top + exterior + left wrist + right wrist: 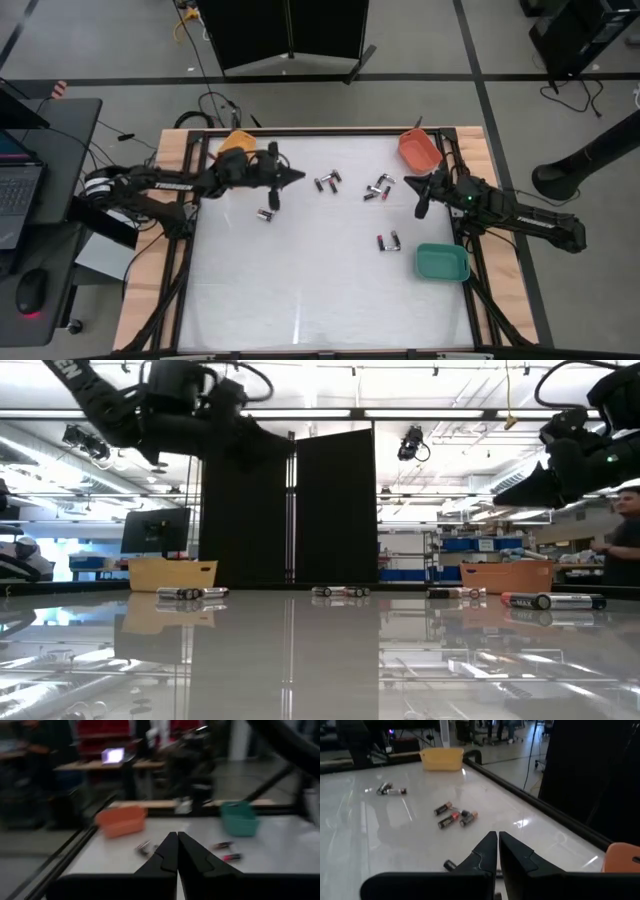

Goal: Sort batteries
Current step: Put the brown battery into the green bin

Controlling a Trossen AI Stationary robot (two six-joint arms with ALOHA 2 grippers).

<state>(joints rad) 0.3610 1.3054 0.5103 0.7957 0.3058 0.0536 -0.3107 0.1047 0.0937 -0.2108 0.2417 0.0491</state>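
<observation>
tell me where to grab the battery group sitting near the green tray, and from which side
Take one cell of the group around the middle of its body, coming straight down from above. All three lie flat on the table, in a U shape, so the jaws should straddle the cell across its width. The right gripper, by the green tray, looks nearest.

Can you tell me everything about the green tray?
The green tray is a small teal-green box with rounded corners, an open top and low walls. It looks like plastic. It sits flat near the table's right edge, below the right arm in the high view. It looks empty. Nothing touches it: the nearest batteries lie apart from it, and the right claw is away from it. The left wrist view shows it too.
</observation>
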